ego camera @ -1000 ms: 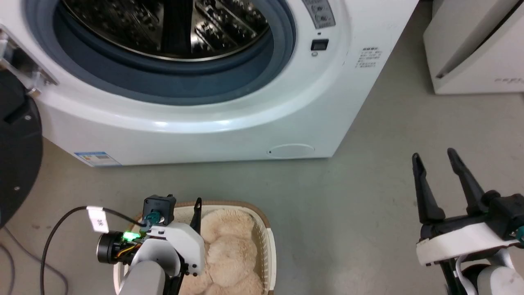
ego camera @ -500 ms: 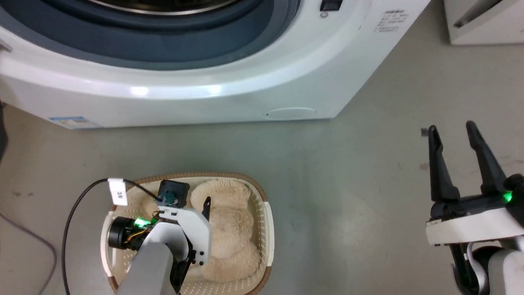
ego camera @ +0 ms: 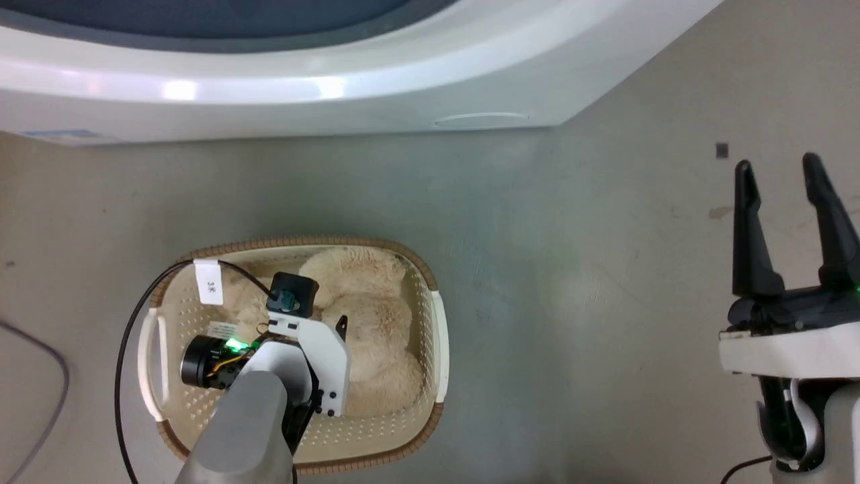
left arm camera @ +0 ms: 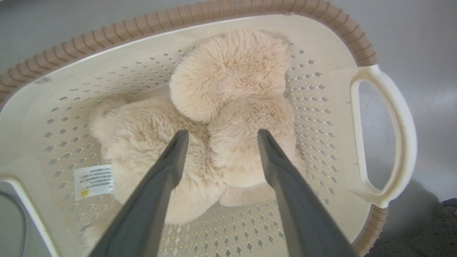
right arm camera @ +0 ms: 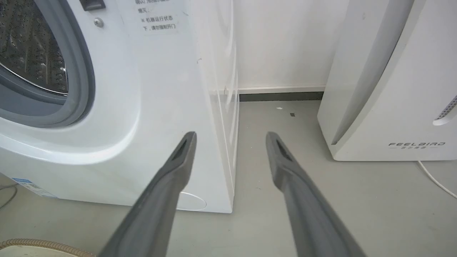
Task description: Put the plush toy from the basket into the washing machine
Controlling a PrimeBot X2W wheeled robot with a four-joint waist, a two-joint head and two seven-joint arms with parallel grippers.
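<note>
Quick colour rundown: the plush toy [left arm camera: 228, 117] is cream-beige all over, with the shaggy fur going a bit more tan down in the creases. The basket [left arm camera: 117, 38] is cream-white with rows of little diamond-shaped holes, and its ribbed rim is brown. There's a white tag on the plush toy with grey print and a tiny yellow mark. The washing machine [right arm camera: 160, 107] is glossy white, with a grey gasket and a shiny steel drum dotted with holes. The floor [ego camera: 571, 282] is plain dull grey. The left gripper [left arm camera: 222, 132] and right gripper [right arm camera: 231, 135] both have dark grey fingers. The other appliance [right arm camera: 392, 71] is white too, with grey lettering. There's also a small green light [ego camera: 234, 345] glowing on the left wrist.
</note>
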